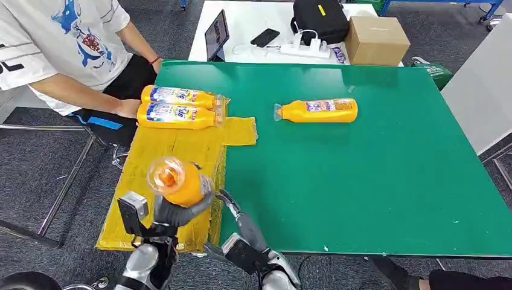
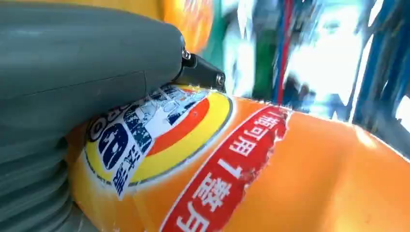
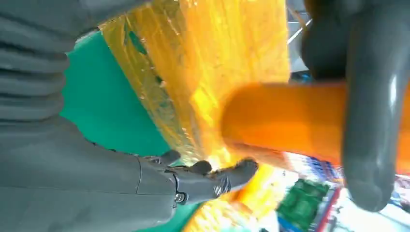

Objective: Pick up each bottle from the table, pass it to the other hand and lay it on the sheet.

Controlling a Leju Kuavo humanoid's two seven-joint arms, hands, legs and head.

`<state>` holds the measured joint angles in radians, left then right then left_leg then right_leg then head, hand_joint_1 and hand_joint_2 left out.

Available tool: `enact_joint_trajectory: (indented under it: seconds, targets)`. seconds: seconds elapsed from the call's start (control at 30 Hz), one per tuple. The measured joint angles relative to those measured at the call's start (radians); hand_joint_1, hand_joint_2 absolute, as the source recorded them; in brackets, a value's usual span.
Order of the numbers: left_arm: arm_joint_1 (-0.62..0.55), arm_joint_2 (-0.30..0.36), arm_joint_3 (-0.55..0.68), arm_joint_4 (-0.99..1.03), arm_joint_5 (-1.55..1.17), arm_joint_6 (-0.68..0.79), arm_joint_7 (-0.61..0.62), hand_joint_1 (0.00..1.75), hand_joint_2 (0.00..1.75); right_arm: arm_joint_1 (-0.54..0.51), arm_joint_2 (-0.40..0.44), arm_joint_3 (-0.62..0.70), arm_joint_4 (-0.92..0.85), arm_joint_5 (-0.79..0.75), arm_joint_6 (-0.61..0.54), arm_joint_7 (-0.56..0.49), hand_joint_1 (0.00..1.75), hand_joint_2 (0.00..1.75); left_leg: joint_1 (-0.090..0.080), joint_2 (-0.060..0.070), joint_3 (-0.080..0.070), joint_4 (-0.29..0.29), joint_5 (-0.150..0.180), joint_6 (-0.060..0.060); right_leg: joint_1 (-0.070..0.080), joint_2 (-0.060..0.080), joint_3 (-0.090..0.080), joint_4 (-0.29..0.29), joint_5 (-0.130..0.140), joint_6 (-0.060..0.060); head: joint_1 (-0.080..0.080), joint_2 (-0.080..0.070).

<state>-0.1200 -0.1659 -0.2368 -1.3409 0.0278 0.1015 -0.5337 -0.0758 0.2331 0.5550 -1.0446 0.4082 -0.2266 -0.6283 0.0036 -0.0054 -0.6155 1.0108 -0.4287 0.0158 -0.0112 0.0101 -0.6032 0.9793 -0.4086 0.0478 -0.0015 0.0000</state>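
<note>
My left hand grips an orange bottle over the near end of the yellow sheet, its clear cap end pointing up at the camera. The left wrist view shows my thumb lying against its label. My right hand is open just right of it, at the green table's near left edge; its fingers are apart from the bottle. Two more orange bottles lie side by side at the sheet's far end. Another bottle lies on the table.
A person sits at the far left, one hand resting beside the two laid bottles. Behind the green table a white table carries a tablet, phone, power strip, black bag and cardboard box.
</note>
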Motion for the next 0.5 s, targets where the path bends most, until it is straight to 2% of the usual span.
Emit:
enact_joint_trajectory:
  seconds: [0.23, 0.4, 0.5]
  targets:
    - [-0.031, -0.008, 0.039, -0.013, -0.044, 0.045, -0.014, 1.75, 1.75, 0.033, -0.024, -0.006, -0.118, -0.008, 0.007, -0.006, 0.0, 0.0, 0.0, 0.0, 0.0, 0.0, 0.0, 0.0, 0.0, 0.0, 0.0, 0.0, 0.0, 0.0, 0.0, 0.0]
    - [-0.086, -0.001, 0.091, -0.004, -0.274, 0.279, -0.028, 1.75, 1.75, 0.064, -0.025, -0.039, -0.242, -0.076, -0.063, -0.058, 0.0, 0.0, 0.0, -0.001, -0.001, 0.0, 0.0, 0.0, 0.0, 0.0, 0.0, 0.0, 0.0, 0.0, 0.0, 0.0]
    - [-0.153, 0.027, 0.115, 0.052, -0.595, 0.453, 0.027, 1.75, 1.75, 0.077, -0.024, -0.069, -0.37, -0.138, -0.214, -0.067, 0.0, 0.0, 0.0, -0.001, 0.0, 0.0, 0.001, 0.0, 0.0, 0.0, 0.0, 0.0, 0.0, 0.0, 0.0, 0.0]
